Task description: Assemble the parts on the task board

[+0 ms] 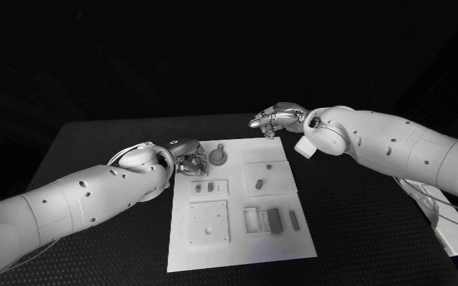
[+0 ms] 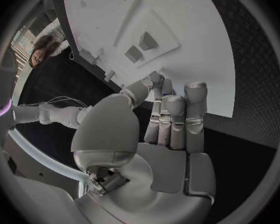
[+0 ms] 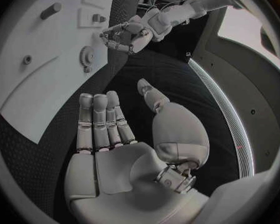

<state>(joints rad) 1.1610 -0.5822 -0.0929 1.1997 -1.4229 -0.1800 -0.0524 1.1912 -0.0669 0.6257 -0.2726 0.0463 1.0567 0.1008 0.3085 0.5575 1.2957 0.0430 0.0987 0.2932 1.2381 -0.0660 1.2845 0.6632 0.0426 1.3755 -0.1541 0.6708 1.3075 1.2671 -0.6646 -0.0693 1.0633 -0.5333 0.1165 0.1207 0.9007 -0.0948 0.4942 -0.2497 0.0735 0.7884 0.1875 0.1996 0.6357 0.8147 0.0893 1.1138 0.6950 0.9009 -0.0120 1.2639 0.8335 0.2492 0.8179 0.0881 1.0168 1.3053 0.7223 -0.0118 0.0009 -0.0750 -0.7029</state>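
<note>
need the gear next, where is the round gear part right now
In the head view the round gear lies on the task board near its far edge, on the robot's left side, just beside the left robot hand.

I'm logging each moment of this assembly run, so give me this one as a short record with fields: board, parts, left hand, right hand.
board: white rectangular task board lying flat on the black table
parts: small grey round gear-like piece near the board's far edge; several grey oblong pieces nearer the robot
left hand: silver left hand at the board's far left corner, beside the gear, holding nothing, fingers curled in
right hand: silver right hand beyond the board's far right corner, empty, fingers extended
</note>
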